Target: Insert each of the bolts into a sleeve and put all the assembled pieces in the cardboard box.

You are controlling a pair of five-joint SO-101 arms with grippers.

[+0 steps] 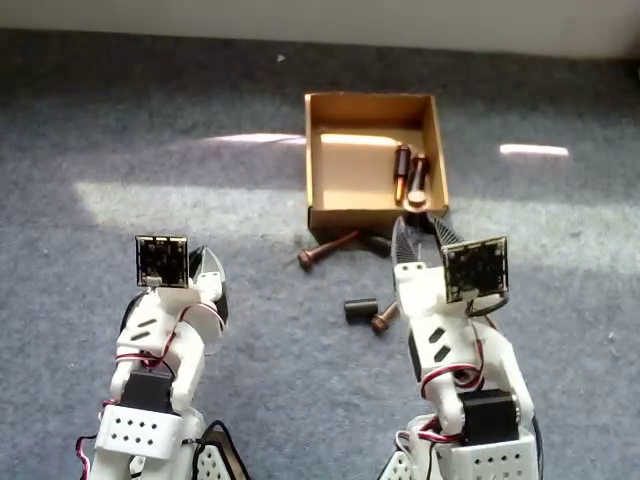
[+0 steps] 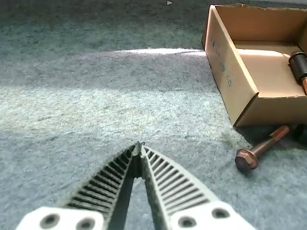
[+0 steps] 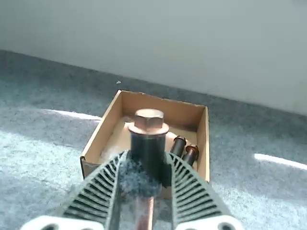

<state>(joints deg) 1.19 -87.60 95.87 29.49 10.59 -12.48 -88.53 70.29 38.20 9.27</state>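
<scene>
Right end effector is pinching a sleeved bolt at the near wall of the cardboard box. The bolt's long axis runs upright across the grip, hex head pointing up. Left end effector is pressed together, low over the carpet.

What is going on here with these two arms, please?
The right gripper is shut on a sleeved bolt at the near edge of the box, where two assembled pieces already lie. The left gripper is shut, empty, over the carpet. One bolt, another bolt and a sleeve lie loose before the box.
</scene>
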